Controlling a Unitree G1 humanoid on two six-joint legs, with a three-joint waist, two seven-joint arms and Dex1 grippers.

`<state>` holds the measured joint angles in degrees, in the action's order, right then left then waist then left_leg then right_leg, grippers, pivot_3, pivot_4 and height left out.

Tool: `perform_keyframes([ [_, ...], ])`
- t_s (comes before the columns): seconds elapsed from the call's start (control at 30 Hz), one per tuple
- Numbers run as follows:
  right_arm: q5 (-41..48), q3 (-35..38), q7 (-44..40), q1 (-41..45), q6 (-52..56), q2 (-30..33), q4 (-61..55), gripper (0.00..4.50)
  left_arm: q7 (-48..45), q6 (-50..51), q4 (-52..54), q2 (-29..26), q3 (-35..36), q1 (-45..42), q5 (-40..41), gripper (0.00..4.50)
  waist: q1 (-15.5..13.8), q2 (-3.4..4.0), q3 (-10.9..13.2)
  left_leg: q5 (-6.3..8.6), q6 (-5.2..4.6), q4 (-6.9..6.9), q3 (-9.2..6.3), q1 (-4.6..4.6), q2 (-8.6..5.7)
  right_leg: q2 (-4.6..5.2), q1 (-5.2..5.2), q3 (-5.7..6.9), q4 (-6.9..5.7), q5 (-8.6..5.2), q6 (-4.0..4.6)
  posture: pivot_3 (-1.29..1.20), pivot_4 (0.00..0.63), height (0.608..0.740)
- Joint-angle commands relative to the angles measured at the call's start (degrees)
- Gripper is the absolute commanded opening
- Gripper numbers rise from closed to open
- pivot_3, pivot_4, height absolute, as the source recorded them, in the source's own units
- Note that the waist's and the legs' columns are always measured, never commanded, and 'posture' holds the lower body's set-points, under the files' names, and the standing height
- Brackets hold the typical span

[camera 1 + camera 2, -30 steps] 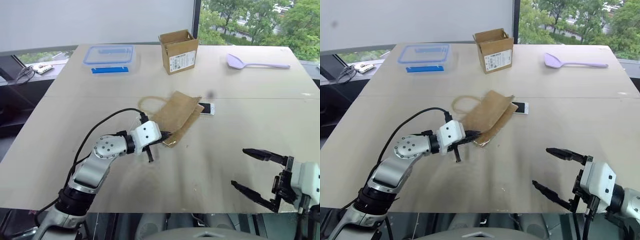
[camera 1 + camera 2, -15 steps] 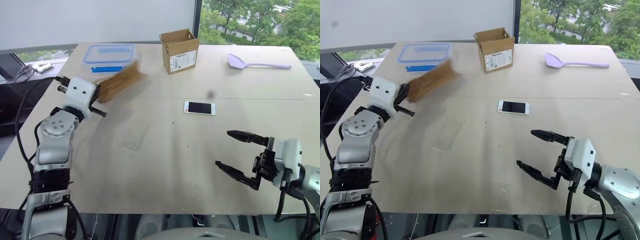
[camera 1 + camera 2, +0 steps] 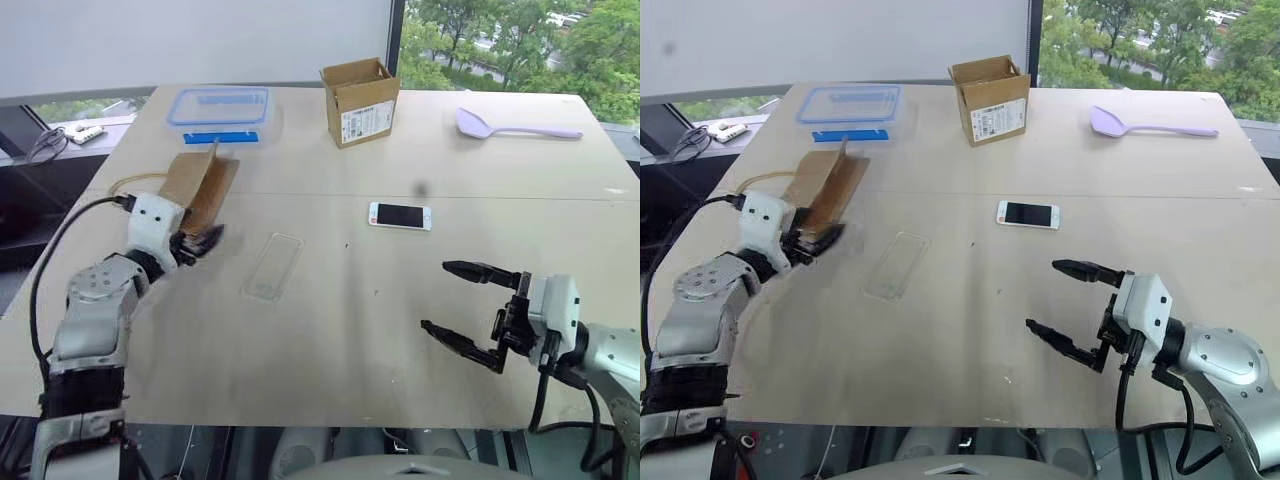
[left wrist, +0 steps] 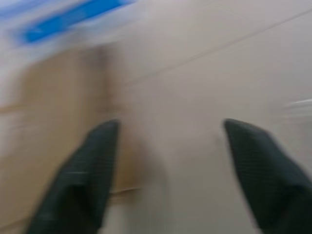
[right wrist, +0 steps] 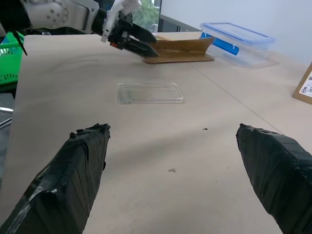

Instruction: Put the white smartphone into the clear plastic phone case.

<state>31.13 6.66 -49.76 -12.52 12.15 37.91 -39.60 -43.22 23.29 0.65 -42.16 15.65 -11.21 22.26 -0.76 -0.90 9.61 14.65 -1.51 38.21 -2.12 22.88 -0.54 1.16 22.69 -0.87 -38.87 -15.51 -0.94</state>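
The white smartphone lies flat, screen up, in the middle of the table. The clear plastic phone case lies empty to its left and nearer to me, also seen as a clear shell in the right wrist view. My left gripper is open at the table's left, its fingers wide apart beside a brown paper bag, nothing between them. My right gripper hovers open near the front right, pointing toward the case, well short of the phone.
The brown paper bag rests at the left with its handle loop out. At the back stand a clear food box with a blue-rimmed lid, a cardboard box and a purple spoon.
My left gripper swept the brown bag from the table's middle to the left, uncovering case and phone, then opened and let it go. My right gripper edged forward and left.
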Motion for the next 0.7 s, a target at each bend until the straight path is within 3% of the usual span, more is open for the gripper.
perform_keyframes([
  [0.03, 0.20, 0.30, -0.37, -0.07, -1.29, -0.04, -0.91, 4.50, -11.72, -2.51, 2.30, -6.93, -0.30, 0.49, 1.91, 4.41, 0.18, 0.01, 0.00, 0.00, 0.00, -0.01, 0.00, -0.01, 0.01, -0.02, 0.01, 0.00, -0.02, 0.00, 0.01, 0.00, 0.150, 0.740],
  [0.1, 0.35, 0.50, -0.41, -0.04, -1.11, 0.08, -0.95, 4.50, -19.61, -15.40, -4.18, -11.49, -5.67, -2.46, -4.69, 4.41, 0.04, 0.11, 0.00, 0.00, 0.00, -0.06, 0.03, -0.07, 0.04, -0.03, 0.01, 0.02, -0.01, -0.02, 0.04, 0.00, 0.150, 0.740],
  [0.2, 0.42, 0.69, -0.30, 0.02, -0.91, 0.16, -1.07, 4.50, -24.75, -31.29, -17.47, -13.51, -12.91, -12.08, -13.18, 4.41, -0.63, 0.19, -0.01, -0.01, 0.00, -0.10, 0.10, -0.12, 0.02, -0.01, -0.04, 0.06, 0.01, -0.07, 0.14, 0.00, 0.150, 0.740],
  [0.37, -0.09, 0.73, 1.11, -0.78, -0.66, -0.25, -2.21, 4.50, -34.44, -58.69, -38.21, -11.65, -23.62, -28.04, -22.47, 4.41, -0.72, 0.13, 0.00, -0.01, -0.02, 0.01, 0.25, 0.06, 0.01, -0.03, 0.01, 0.09, 0.05, -0.01, 0.03, 0.00, 0.150, 0.740],
  [0.53, -1.05, 0.78, 2.70, -2.58, -0.96, -0.73, -3.75, 4.50, -46.87, -72.29, -52.32, -7.07, -29.24, -39.45, -22.40, 4.41, -0.03, 0.05, 0.04, 0.06, -0.13, 0.09, 0.32, 0.14, -0.04, -0.07, 0.02, 0.09, 0.05, 0.00, -0.04, 0.00, 0.150, 0.740],
  [0.7, -2.29, 0.92, 3.89, -5.21, -1.70, -1.34, -5.22, 4.50, -49.28, -79.78, -62.60, -6.31, -36.63, -47.33, -25.06, 4.41, 1.06, -0.10, 0.13, 0.06, -0.14, 0.10, 0.29, 0.10, -0.03, -0.19, 0.02, 0.10, -0.03, 0.00, -0.06, 0.00, 0.150, 0.740],
])
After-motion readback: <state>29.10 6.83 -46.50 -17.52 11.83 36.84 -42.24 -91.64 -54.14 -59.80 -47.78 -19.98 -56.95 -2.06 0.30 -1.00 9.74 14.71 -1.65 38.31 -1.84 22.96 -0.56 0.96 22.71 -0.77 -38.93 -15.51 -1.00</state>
